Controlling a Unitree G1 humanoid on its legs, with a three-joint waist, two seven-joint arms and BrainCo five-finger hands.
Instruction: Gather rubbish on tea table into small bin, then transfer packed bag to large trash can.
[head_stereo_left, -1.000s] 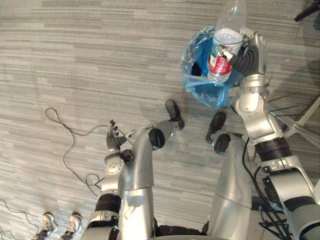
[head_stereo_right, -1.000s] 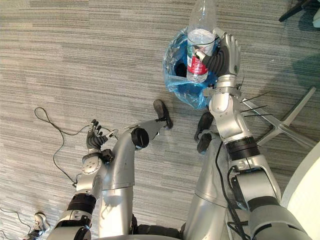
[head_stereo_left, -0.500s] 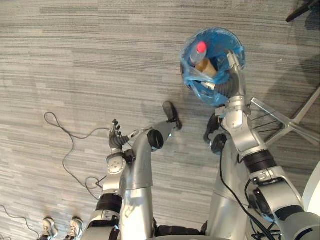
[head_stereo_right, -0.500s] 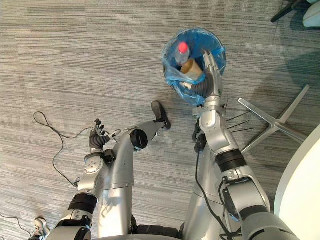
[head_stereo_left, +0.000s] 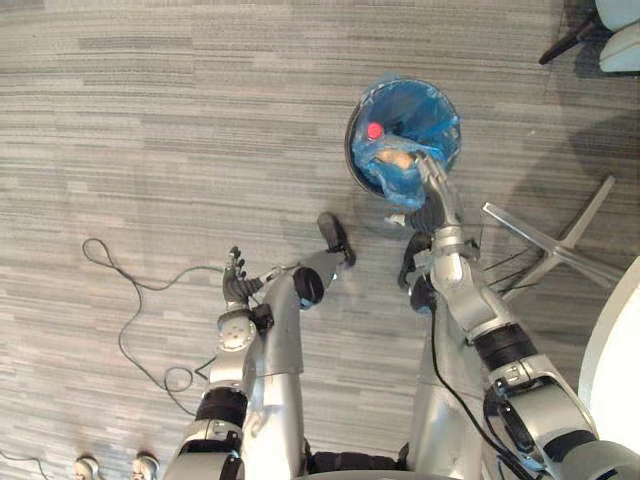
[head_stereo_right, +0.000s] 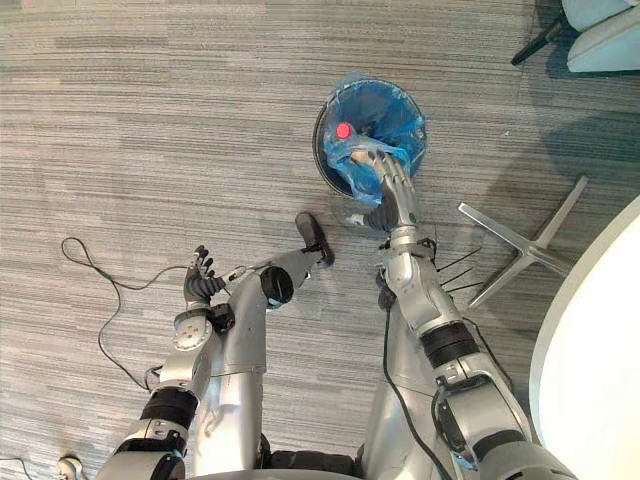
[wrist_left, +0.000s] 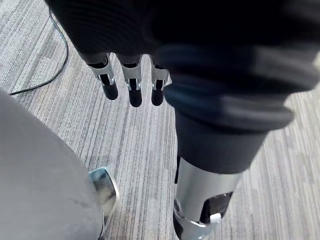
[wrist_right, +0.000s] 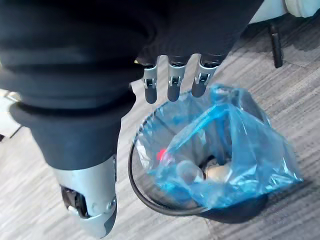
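Small bin (head_stereo_left: 351, 165) stood on floor (head_stereo_left: 150, 120), lined with blue bag (head_stereo_left: 425, 110); red-capped bottle (head_stereo_left: 374, 131) lying inside. Right hand (head_stereo_left: 437, 195) held just at near rim, fingers (wrist_right: 172, 85) straight and loose, nothing pinched. Left hand (head_stereo_left: 235, 285) hung low, well apart, fingers loose too. Bag edge judged next to be gathered, right hand nearer. Chair leg (head_stereo_left: 540, 227) close on right, open floor elsewhere

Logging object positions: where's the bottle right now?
In the left eye view, the bottle sits inside the blue-lined bin on the floor ahead on the robot's right, beside a tan scrap, just past the open right hand.
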